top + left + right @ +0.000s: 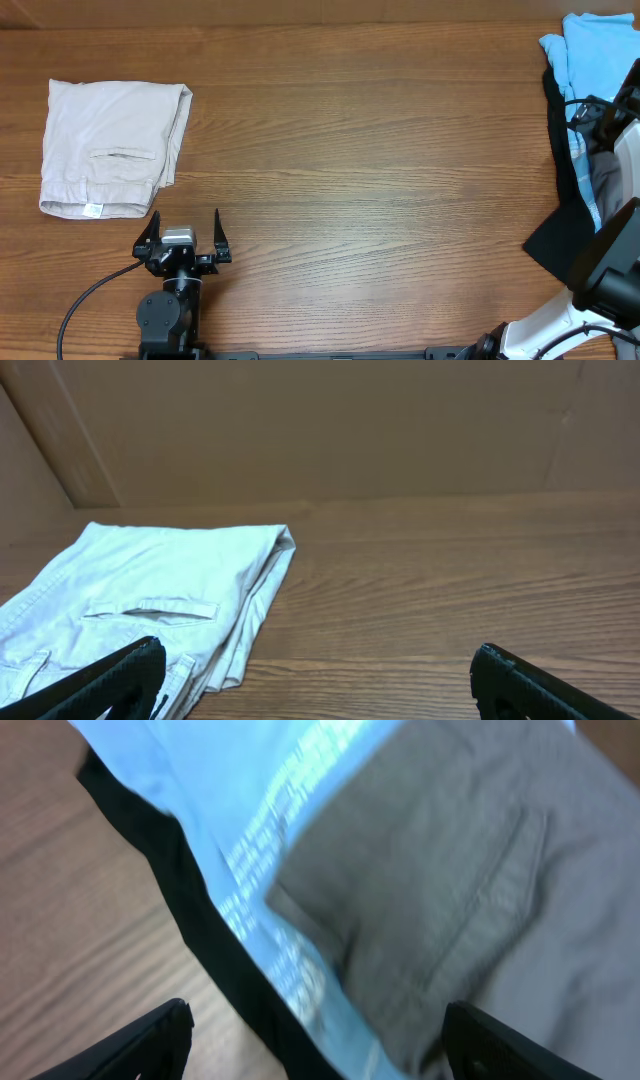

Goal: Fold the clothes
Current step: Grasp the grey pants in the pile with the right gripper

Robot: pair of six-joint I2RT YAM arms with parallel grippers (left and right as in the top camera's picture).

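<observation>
The dark grey shorts (430, 890) with a slit welt pocket lie in a pile at the table's right edge, partly on top of a light-blue shirt; a grey patch of them shows in the overhead view (606, 182). My right gripper (318, 1017) is open and empty, hovering close above the pile, its fingers straddling the shirt's edge and the shorts. In the overhead view it (598, 116) sits over the pile. My left gripper (185, 220) is open and empty near the front left, also shown in its wrist view (318, 657).
Folded pale beige shorts (112, 148) lie at the far left, just ahead of my left gripper (150, 605). The light-blue shirt with white print (255, 890) (590, 50) and a black garment (165, 845) (562, 215) share the pile at the right.
</observation>
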